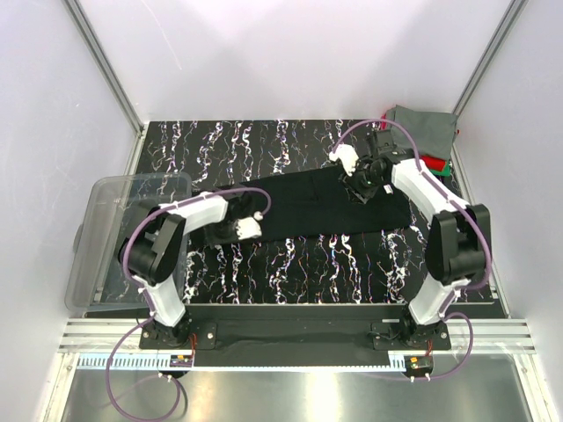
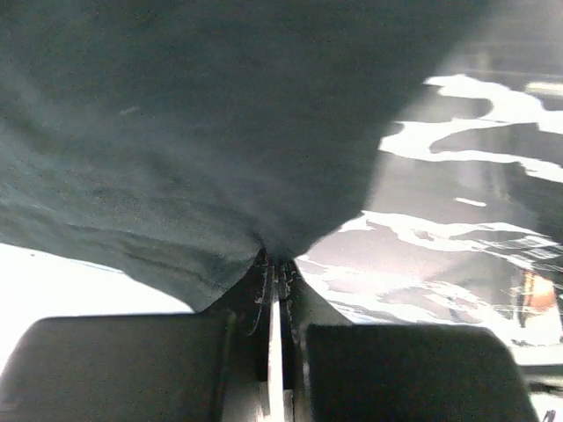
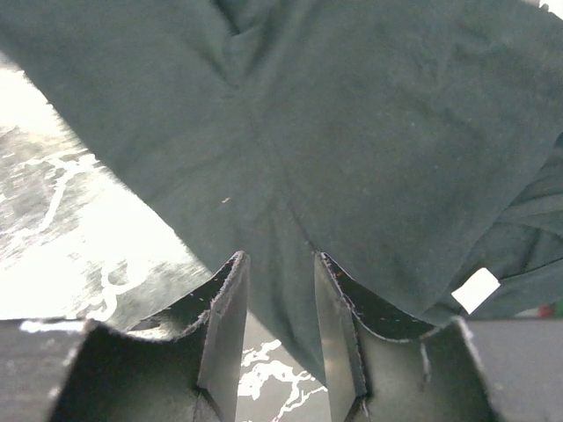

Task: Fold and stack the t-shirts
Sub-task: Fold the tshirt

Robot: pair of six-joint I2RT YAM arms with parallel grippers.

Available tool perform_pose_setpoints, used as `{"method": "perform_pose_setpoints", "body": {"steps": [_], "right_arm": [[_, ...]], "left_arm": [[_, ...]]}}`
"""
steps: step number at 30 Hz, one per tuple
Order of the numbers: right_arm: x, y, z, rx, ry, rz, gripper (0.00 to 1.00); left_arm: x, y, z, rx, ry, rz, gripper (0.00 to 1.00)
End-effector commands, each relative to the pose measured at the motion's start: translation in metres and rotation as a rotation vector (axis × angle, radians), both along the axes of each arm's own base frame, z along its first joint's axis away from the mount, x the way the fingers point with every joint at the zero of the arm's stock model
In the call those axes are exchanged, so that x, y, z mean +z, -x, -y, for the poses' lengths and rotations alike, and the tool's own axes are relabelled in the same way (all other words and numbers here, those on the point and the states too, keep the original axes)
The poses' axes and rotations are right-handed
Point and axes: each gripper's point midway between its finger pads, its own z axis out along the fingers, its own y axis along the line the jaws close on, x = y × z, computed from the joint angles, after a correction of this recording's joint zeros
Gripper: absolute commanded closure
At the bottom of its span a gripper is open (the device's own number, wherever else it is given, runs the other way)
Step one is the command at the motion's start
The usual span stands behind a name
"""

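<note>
A black t-shirt [image 1: 325, 207] lies stretched across the middle of the marbled table. My left gripper [image 1: 254, 228] is at its left edge. In the left wrist view the left gripper [image 2: 277, 264] is shut on a pinch of the black cloth [image 2: 220, 132]. My right gripper [image 1: 360, 191] is over the shirt's far right part. In the right wrist view the right gripper [image 3: 279, 260] is open, and a corner of the black cloth [image 3: 352, 132] runs between its fingers. A white neck tag [image 3: 476, 289] shows at the right. A folded grey shirt [image 1: 424, 127] lies on red [image 1: 430, 162] and green [image 1: 445, 169] ones at the far right corner.
A clear plastic bin [image 1: 123, 233] stands at the table's left edge, beside my left arm. The black marbled tabletop [image 1: 290, 264] shows in front of the shirt and behind it. White walls close in the far side and both sides.
</note>
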Motion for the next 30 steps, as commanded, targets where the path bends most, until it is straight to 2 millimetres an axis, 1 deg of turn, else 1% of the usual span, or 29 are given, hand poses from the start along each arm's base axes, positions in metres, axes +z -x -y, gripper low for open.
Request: {"method": "perform_pose_setpoints", "body": {"steps": [1,2,3,5,7,8,10,13,14,15,17,18,20,21,22,23,26,29,30], "right_arm": [[-0.008,-0.021,0.002,-0.071,0.029,0.001,0.58],[-0.011,-0.023,0.002,-0.078,0.031,-0.007,0.57],[-0.017,-0.029,0.002,-0.088,0.041,-0.017,0.58],[-0.022,-0.035,0.002,-0.104,0.048,-0.025,0.58],[-0.025,-0.046,0.001,-0.121,0.05,-0.025,0.58],[-0.026,-0.048,0.0,-0.126,0.053,-0.027,0.58],[-0.03,-0.06,0.0,-0.141,0.059,-0.025,0.58],[-0.038,-0.073,0.002,-0.158,0.087,-0.022,0.58],[-0.041,-0.075,0.005,-0.163,0.102,-0.021,0.58],[-0.046,-0.08,0.004,-0.163,0.109,-0.022,0.58],[-0.047,-0.088,0.006,-0.173,0.122,-0.01,0.58],[-0.052,-0.089,0.007,-0.176,0.132,-0.016,0.59],[-0.054,-0.094,0.009,-0.185,0.146,-0.009,0.59],[-0.058,-0.095,0.01,-0.187,0.155,-0.016,0.59],[-0.06,-0.097,0.011,-0.195,0.161,-0.016,0.59],[-0.06,-0.099,0.013,-0.201,0.17,-0.01,0.59],[-0.07,-0.102,0.015,-0.211,0.188,-0.021,0.59],[-0.08,-0.112,0.01,-0.204,0.192,-0.027,0.59],[-0.087,-0.118,0.006,-0.196,0.198,-0.031,0.59]], "left_arm": [[0.014,0.033,0.019,-0.065,0.051,-0.074,1.0],[0.017,0.039,0.023,-0.079,0.059,-0.081,1.0],[0.019,0.052,0.028,-0.097,0.064,-0.123,1.0],[0.025,0.062,0.032,-0.106,0.07,-0.141,1.0],[0.03,0.079,0.035,-0.117,0.075,-0.198,1.0],[0.033,0.083,0.036,-0.115,0.075,-0.201,1.0],[0.037,0.1,0.037,-0.112,0.071,-0.252,1.0],[0.041,0.116,0.034,-0.116,0.051,-0.276,1.0],[0.044,0.119,0.034,-0.116,0.057,-0.267,1.0],[0.044,0.127,0.032,-0.11,0.047,-0.282,1.0],[0.045,0.135,0.03,-0.109,0.048,-0.286,1.0],[0.045,0.138,0.027,-0.108,0.043,-0.294,1.0],[0.044,0.145,0.02,-0.105,0.029,-0.302,1.0],[0.043,0.15,0.014,-0.112,0.012,-0.315,1.0],[0.044,0.151,0.013,-0.115,0.013,-0.317,1.0],[0.044,0.153,0.012,-0.117,0.018,-0.316,1.0],[0.045,0.158,0.013,-0.119,0.033,-0.328,1.0],[0.046,0.16,0.017,-0.138,0.047,-0.336,1.0],[0.047,0.161,0.018,-0.144,0.046,-0.334,1.0]]}}
